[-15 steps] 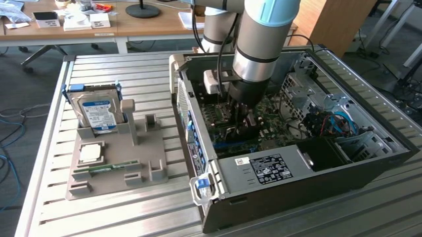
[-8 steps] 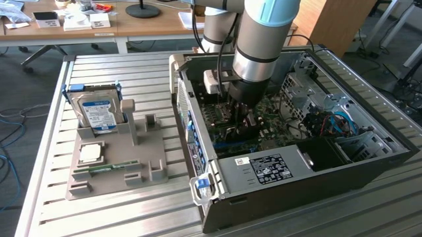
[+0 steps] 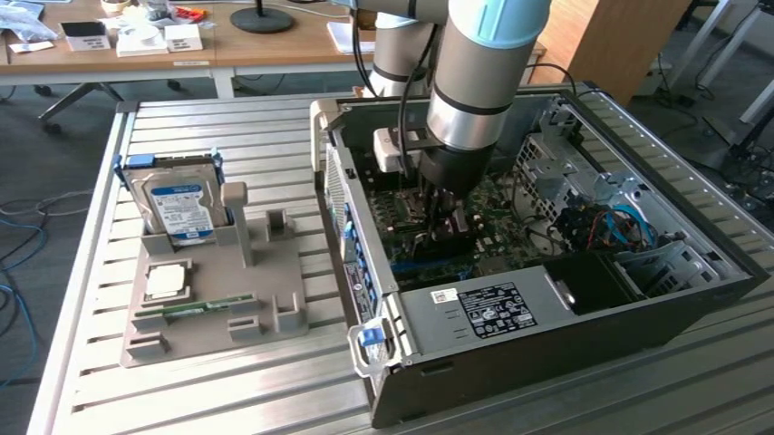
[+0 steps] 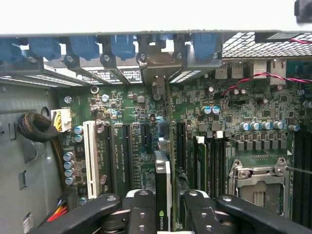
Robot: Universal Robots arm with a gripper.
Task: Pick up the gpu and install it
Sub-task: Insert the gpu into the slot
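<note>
Am holding card edge-on between jaws, inside computer case over motherboard slots. Installing step underway; next calls for seating straight down, bracket aligned at rear edge.

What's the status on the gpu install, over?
Gripper down inside the computer case, fingers either side of the gpu. Gpu upright over the motherboard slots. Nothing visibly blocking.

A grey holder tray sits on the slatted metal table, left of the open PC case. In it: a hard drive standing upright at the far end, a CPU, and a RAM stick nearer.
</note>
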